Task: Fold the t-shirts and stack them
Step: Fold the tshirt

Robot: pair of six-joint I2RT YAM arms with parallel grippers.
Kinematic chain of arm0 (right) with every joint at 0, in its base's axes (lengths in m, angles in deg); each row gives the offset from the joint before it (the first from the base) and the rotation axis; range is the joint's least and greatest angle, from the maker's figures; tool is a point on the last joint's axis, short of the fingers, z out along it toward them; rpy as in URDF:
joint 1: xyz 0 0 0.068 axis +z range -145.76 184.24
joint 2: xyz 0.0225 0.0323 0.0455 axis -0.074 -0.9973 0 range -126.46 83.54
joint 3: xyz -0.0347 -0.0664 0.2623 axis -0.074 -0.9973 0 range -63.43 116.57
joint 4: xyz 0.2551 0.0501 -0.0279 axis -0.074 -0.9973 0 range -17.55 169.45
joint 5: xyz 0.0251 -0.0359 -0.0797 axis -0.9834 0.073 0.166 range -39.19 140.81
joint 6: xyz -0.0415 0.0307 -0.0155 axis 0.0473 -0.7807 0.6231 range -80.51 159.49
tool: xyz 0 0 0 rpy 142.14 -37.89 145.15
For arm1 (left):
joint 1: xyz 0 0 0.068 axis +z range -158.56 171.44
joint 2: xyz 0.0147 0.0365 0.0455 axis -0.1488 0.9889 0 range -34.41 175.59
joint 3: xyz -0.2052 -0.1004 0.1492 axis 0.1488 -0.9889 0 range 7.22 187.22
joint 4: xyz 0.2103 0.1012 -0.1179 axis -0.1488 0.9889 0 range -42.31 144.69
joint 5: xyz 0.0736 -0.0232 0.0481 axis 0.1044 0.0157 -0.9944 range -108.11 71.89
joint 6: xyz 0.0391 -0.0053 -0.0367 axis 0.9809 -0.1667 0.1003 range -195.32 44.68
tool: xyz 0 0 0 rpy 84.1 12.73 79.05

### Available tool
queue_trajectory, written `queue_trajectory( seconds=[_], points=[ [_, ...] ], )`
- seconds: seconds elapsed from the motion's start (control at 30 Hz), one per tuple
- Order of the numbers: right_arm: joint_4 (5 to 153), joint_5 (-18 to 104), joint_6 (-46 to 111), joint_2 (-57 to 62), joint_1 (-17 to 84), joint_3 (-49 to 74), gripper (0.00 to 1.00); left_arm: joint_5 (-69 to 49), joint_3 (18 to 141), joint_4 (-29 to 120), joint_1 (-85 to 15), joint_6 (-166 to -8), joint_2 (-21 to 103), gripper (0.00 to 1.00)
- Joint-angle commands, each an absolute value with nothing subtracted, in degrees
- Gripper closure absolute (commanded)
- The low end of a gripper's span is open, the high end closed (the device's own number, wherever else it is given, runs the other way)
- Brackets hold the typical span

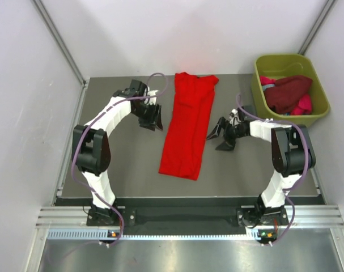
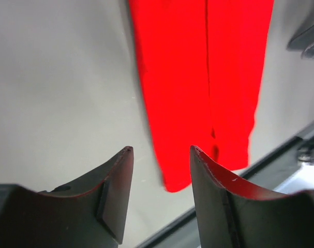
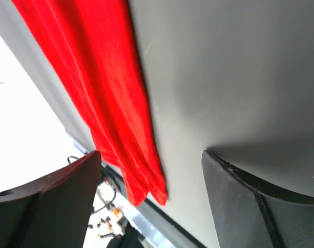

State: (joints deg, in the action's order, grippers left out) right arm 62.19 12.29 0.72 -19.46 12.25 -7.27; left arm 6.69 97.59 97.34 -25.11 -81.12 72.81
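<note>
A bright red t-shirt (image 1: 186,124) lies folded into a long narrow strip down the middle of the grey table. It also shows in the left wrist view (image 2: 198,77) and the right wrist view (image 3: 105,88). My left gripper (image 1: 151,120) is open and empty just left of the strip's upper half. My right gripper (image 1: 220,136) is open and empty just right of the strip's middle. Neither touches the cloth. A dark maroon t-shirt (image 1: 288,93) and a magenta-pink one (image 1: 304,105) lie bunched in the tub.
An olive-green plastic tub (image 1: 322,96) stands at the back right corner of the table. White walls close in the left, back and right sides. A metal rail (image 1: 183,218) runs along the near edge by the arm bases.
</note>
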Motion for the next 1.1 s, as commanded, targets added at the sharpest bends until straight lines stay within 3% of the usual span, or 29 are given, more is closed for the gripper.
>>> queue_trajectory(
  seconds=[0.0,0.6,1.07],
  points=[
    [61.6,12.1,1.9,-16.9,14.3,-9.0,0.21,14.1,95.3,94.2,-23.7,-88.1,73.9,0.48],
    [75.5,9.7,-8.2,-10.1,28.6,-29.1,0.33,20.6,70.8,87.1,-22.0,-97.6,67.5,0.48],
    [86.7,12.7,-14.2,-19.6,32.8,-23.2,0.40,21.7,63.1,82.9,-22.1,-99.6,61.8,0.48]
  ],
)
